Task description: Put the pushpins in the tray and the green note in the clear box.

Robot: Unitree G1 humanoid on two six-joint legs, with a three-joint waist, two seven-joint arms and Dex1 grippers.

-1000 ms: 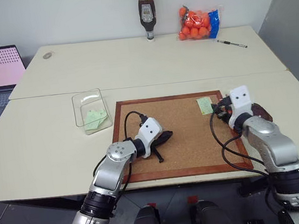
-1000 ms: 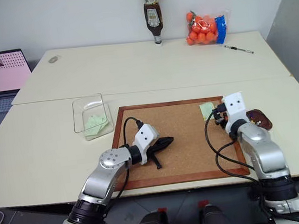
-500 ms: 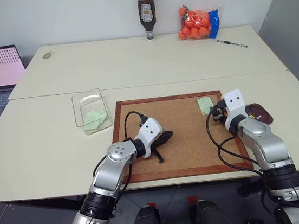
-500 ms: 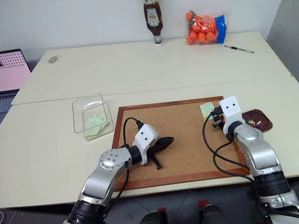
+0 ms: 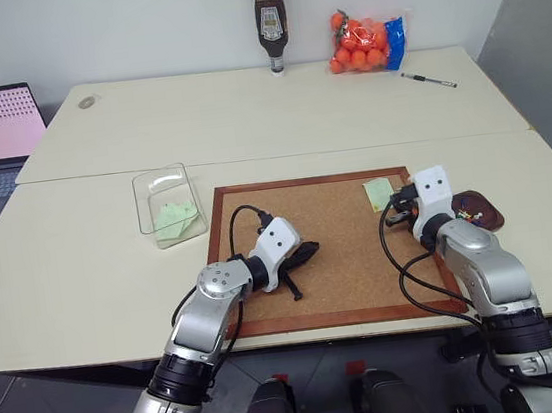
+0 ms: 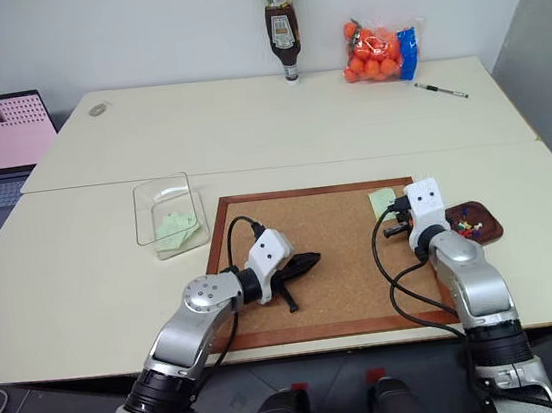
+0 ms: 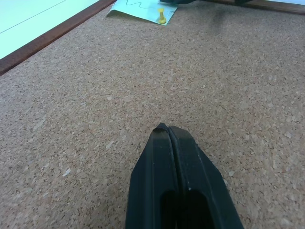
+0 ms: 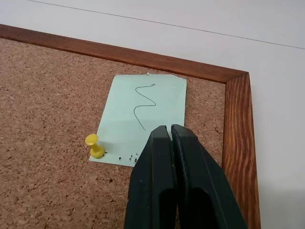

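Just right of the clenched, empty right gripper, the tray holds several pushpins — one yellow pushpin pins the green note ahead; clear box holds green slips; left gripper clenched, empty.

My cork board — rough, speckled grain, glossy wood frame; green note matt paper, yellow pushpin smooth plastic.

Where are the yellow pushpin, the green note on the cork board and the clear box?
yellow pushpin (image 8: 94,146), right wrist view, its head.
green note (image 8: 143,107), right wrist view, its middle.
clear box (image 5: 144,197), left eye view, its wall.
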